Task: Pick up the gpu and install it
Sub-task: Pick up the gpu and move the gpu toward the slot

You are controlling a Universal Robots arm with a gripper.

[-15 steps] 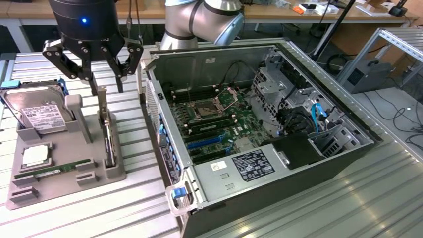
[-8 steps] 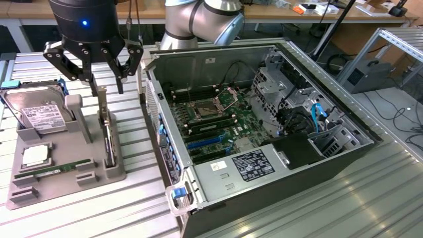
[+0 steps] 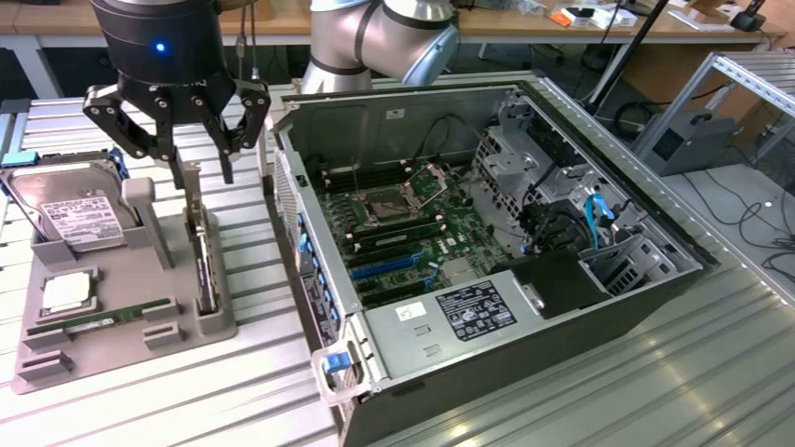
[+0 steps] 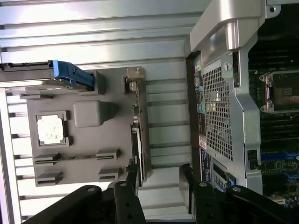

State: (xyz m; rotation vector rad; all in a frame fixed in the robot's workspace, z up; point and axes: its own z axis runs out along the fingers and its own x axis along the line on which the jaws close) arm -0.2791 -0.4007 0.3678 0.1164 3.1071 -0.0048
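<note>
GPU (image 3: 201,259) stands on its long edge in a slot along the side of a gray parts holder (image 3: 186,331) that faces the case, on the exterior view's left. It is not in the open computer case (image 3: 497,233) lying just beside the holder. The arm's silver joints (image 3: 372,37) bend in from behind the case. Its black wrist points straight down, so the gripper (image 3: 182,160) hangs above the card and off toward the case. The jaws are spread wide and hold nothing, with the fingertips higher than the card, one over it and the other over the gap toward the case. A hard drive (image 3: 74,216) leans at the holder's far end, with a processor chip (image 3: 69,291) and a memory stick (image 3: 100,321) in front of it. Everything sits on a ribbed metal table (image 3: 559,391).

From the wrist, the camera looks straight down on the holder (image 4: 88,140). The GPU (image 4: 140,121) shows as a thin strip along the holder's edge nearest the case wall (image 4: 219,107). The gripper (image 4: 159,184) is open and empty. One finger (image 4: 131,179) overlaps the card's near end. The other (image 4: 187,186) is over the bare table slats between the holder and the case. The hard drive (image 4: 70,74), with its blue tab, the processor chip (image 4: 50,129) and the memory stick (image 4: 70,157) sit in their pockets. The motherboard (image 4: 280,116) shows inside the case.
</note>
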